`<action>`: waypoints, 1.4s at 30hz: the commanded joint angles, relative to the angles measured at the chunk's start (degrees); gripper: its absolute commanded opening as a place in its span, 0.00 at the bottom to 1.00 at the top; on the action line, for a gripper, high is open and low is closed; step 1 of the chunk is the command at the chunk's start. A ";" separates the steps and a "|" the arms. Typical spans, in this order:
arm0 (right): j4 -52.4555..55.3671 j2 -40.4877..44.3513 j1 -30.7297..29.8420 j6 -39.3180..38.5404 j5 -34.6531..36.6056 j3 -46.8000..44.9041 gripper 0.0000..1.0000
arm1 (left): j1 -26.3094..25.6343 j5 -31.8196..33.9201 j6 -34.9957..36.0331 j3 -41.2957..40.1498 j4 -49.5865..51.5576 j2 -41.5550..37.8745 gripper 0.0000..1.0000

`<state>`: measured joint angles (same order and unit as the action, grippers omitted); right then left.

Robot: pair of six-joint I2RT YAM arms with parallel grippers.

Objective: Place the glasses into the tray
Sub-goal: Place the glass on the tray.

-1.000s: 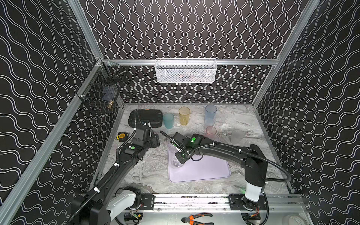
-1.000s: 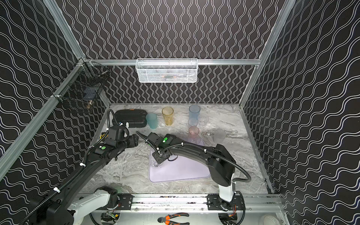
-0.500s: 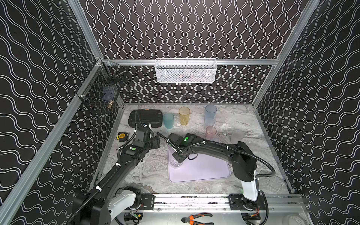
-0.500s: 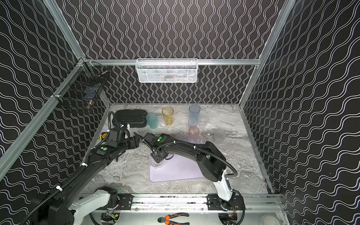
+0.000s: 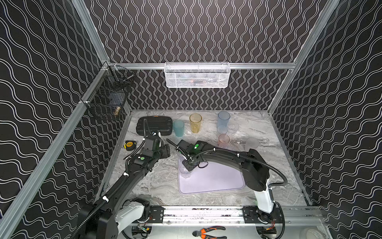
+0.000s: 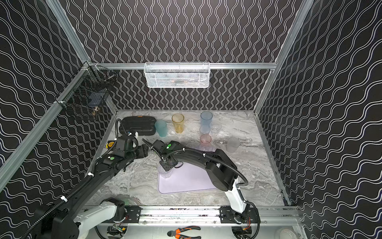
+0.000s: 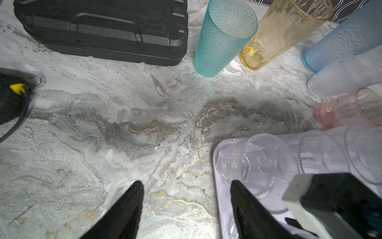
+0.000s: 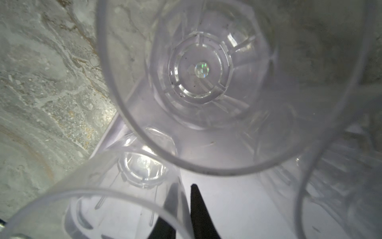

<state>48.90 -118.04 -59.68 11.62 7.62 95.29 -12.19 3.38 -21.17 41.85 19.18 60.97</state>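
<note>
So the right gripper (image 8: pixel 183 198) is down over the far left corner of the pale lilac tray (image 5: pixel 217 180). It's right in among a bunch of clear glasses (image 7: pixel 262 163) standing on the tray there, at least three going by the wrist views. Its fingers (image 8: pixel 199 209) sit close together with the wall of one clear glass (image 8: pixel 124 186) running between them. Honestly, whether they're pinching that wall or are just off it can't be told from these shots. The left gripper (image 7: pixel 186 209) hangs over the bare marble table (image 5: pixel 165 186) just beside the tray's left edge, jaws spread wide with nothing in them. The coloured glasses are off the tray, standing on the table toward the back. There's a teal tumbler (image 5: pixel 178 128) right next to the black case (image 5: pixel 154 125), then an amber tumbler (image 5: pixel 195 123) and a blue tumbler (image 5: pixel 223 122). A pink tumbler (image 5: pixel 223 140) sits nearer the tray's far edge, and a frosted white tumbler (image 5: pixel 251 143) is off to the right. A yellow-and-black tape measure (image 5: pixel 129 144) lies by the left wall, and a white wire basket (image 5: pixel 197 75) hangs on the back rail.
</note>
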 commanded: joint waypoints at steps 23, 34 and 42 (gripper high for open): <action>-5.51 19.44 23.71 -1.00 -10.48 -3.94 0.40 | -1.15 4.05 6.63 8.80 -2.92 2.35 0.70; -20.18 21.27 43.39 7.12 -1.20 -14.10 0.49 | -19.33 11.92 16.55 9.21 -18.41 8.07 0.72; -24.37 15.96 51.29 10.21 -2.74 -13.73 0.50 | -24.36 6.32 19.57 6.98 -24.93 12.54 0.74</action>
<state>27.75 -100.36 -9.34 19.68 5.67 81.03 -36.12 12.73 -4.23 49.60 -0.71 72.79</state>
